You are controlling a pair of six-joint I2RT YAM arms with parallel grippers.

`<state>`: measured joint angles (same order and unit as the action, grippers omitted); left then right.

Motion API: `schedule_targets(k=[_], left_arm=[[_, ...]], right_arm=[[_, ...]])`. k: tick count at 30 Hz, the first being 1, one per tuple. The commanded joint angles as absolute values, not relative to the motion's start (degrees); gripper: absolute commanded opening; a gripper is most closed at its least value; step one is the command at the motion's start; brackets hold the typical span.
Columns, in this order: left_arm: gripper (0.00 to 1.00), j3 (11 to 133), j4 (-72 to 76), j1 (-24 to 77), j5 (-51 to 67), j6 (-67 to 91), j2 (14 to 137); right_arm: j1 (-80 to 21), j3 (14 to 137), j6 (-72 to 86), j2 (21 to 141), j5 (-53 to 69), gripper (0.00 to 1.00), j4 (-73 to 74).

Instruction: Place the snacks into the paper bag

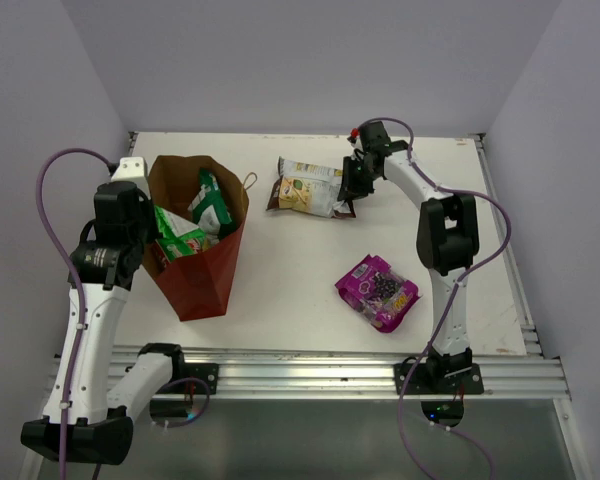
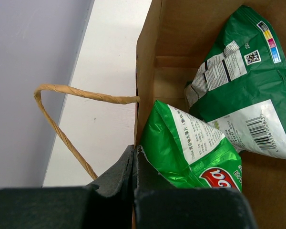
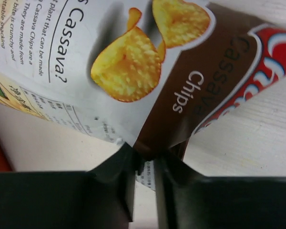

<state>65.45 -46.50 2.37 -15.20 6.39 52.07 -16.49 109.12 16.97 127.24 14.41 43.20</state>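
Note:
The reddish-brown paper bag [image 1: 195, 265] stands open at the left. Inside it lie the bright green bag with red logo [image 1: 178, 240] and the dark green bag [image 1: 212, 205]; both show in the left wrist view [image 2: 190, 152] [image 2: 243, 90]. My left gripper [image 2: 134, 153] is shut on the bag's rim [image 2: 142, 86], beside a tan cord handle [image 2: 62, 133]. The cream-and-brown chip bag [image 1: 308, 188] lies at the back centre. My right gripper [image 3: 145, 155] is shut on its edge [image 3: 152, 119]. The purple packet [image 1: 377, 291] lies flat at the front right.
The second cord handle [image 1: 249, 181] sticks out at the bag's far rim. The white table's rail [image 1: 330, 365] runs along the front edge. Purple walls close in the back and sides.

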Motion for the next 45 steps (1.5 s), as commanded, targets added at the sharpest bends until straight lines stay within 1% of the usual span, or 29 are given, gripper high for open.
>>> schedule_targets(k=[1, 3, 6, 7, 10, 11, 13, 14, 16, 17, 19, 20, 23, 26, 33, 38, 44, 45], left_arm=[[0.0, 67.2, -45.4, 2.1, -14.4, 5.9, 51.2], [0.0, 67.2, -45.3, 2.1, -14.4, 5.7, 51.2], [0.0, 67.0, -44.9, 2.1, -14.2, 5.6, 51.2], [0.0, 66.9, -44.9, 2.1, -14.2, 5.6, 51.1], [0.0, 66.3, -44.6, 2.1, -13.8, 5.7, 51.0], [0.0, 66.1, -44.5, 2.1, -13.6, 5.7, 51.0], [0.0, 65.9, -44.3, 2.1, -13.4, 5.7, 51.1], [0.0, 65.8, -44.2, 2.1, -13.3, 5.7, 51.1], [0.0, 65.6, -43.9, 2.1, -12.9, 5.7, 51.1], [0.0, 65.4, -43.9, 2.1, -12.7, 5.8, 51.2], [0.0, 65.2, -43.6, 2.1, -12.4, 5.8, 51.2], [0.0, 65.2, -43.4, 2.1, -12.2, 5.8, 51.4], [0.0, 65.3, -43.1, 2.1, -11.7, 5.8, 51.9], [0.0, 65.5, -42.9, 2.1, -11.3, 5.9, 51.9], [0.0, 65.5, -43.0, 2.1, -11.0, 6.0, 51.7], [0.0, 65.3, -43.2, 2.1, -11.2, 6.1, 51.2], [0.0, 64.9, -43.2, 2.1, -11.0, 6.2, 50.5], [0.0, 64.8, -43.2, 2.2, -11.0, 6.1, 50.5]], right_arm=[[-16.8, 109.0, 17.1, 127.0, 18.5, 0.2, 42.8], [-16.7, 109.0, 16.5, 126.8, 17.9, 0.0, 43.9], [-16.7, 108.1, 14.4, 123.2, 15.8, 0.0, 44.1], [-16.7, 108.1, 14.0, 121.6, 13.4, 0.0, 43.9], [-16.9, 112.0, 12.2, 115.8, 8.5, 0.0, 46.0], [-17.2, 115.8, 12.0, 114.5, 5.7, 0.0, 46.5], [-17.4, 119.8, 11.8, 111.1, 4.2, 0.0, 46.8], [-17.9, 124.1, 11.9, 110.2, 3.7, 0.0, 46.8], [-18.9, 128.7, 12.5, 109.2, 3.1, 0.0, 46.7], [-20.4, 133.0, 12.7, 108.1, 2.8, 0.0, 46.2], [-22.2, 136.7, 13.2, 107.4, 2.8, 0.0, 44.5], [-24.8, 140.0, 13.2, 107.1, 3.1, 0.0, 43.7], [-29.7, 144.0, 13.7, 106.9, 5.1, 0.0, 40.5], [-33.6, 144.7, 17.0, 107.4, 10.1, 0.0, 37.3], [-44.4, 142.4, 17.2, 110.8, 14.4, 0.0, 37.5], [-51.9, 139.4, 13.1, 111.4, 10.6, 0.0, 42.0], [-56.7, 136.8, 4.5, 110.7, 3.0, 0.0, 47.9], [-57.4, 136.8, 1.8, 110.7, 0.2, 0.0, 48.9]])
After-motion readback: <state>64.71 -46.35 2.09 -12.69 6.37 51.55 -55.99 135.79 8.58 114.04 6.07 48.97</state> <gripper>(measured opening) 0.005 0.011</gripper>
